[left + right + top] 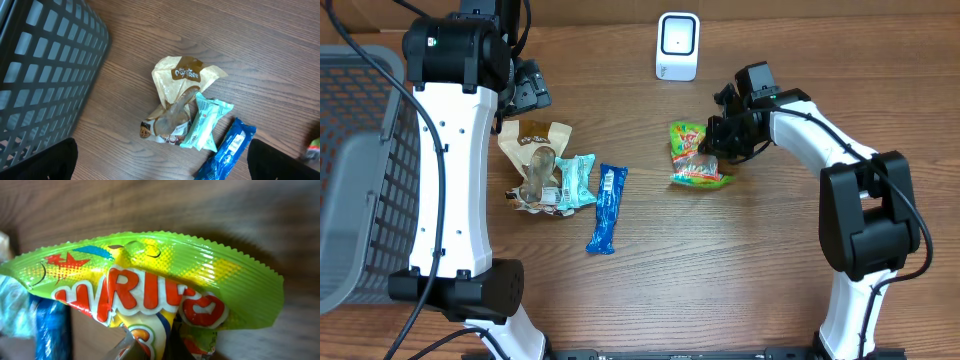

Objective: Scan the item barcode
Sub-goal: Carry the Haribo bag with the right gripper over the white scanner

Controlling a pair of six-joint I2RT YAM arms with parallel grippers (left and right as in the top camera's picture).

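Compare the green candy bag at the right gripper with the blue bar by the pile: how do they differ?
The green candy bag is lime with red lettering; the blue bar is blue with white print. The bag is wide and crinkled; the bar is long and narrow. The right gripper is shut on the bag; the bar lies ungripped. Both are snack packs.
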